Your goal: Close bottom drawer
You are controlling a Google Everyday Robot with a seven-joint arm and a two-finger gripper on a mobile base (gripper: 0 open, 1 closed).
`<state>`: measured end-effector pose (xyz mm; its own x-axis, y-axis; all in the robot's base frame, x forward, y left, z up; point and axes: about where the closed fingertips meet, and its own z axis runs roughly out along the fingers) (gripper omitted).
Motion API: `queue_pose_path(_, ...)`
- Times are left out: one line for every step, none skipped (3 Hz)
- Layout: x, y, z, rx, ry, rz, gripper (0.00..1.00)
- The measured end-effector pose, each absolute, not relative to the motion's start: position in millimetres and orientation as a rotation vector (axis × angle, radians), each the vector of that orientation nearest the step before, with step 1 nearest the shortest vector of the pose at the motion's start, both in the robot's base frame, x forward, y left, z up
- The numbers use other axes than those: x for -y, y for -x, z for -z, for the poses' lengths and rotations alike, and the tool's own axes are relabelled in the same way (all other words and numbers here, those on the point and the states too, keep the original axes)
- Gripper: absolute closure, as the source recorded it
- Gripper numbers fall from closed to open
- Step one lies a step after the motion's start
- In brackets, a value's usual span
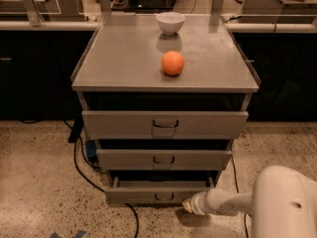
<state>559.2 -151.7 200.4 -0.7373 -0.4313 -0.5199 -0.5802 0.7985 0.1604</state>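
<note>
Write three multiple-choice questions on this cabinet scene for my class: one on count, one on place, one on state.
1. How many drawers has the cabinet? A) two B) three C) four
2. Where is the gripper? A) on the cabinet top B) high above it C) low by the floor, before the bottom drawer
3. How is the bottom drawer? A) pulled partly out B) shut flush C) removed
Answers: 1 B, three fronts are stacked; 2 C, it shows near that front's right end; 3 A, its tray juts past the middle drawer.
</note>
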Motion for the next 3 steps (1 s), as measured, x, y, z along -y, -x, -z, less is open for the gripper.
queue_pose_path(159, -557, -213, -2.484, 0.659, -0.471, 1.00)
queue_pose_path(159, -557, -213, -2.484, 0.659, -0.471, 1.00)
queue_pose_path(158, -574, -211, -2.456, 0.630, -0.460, 1.00)
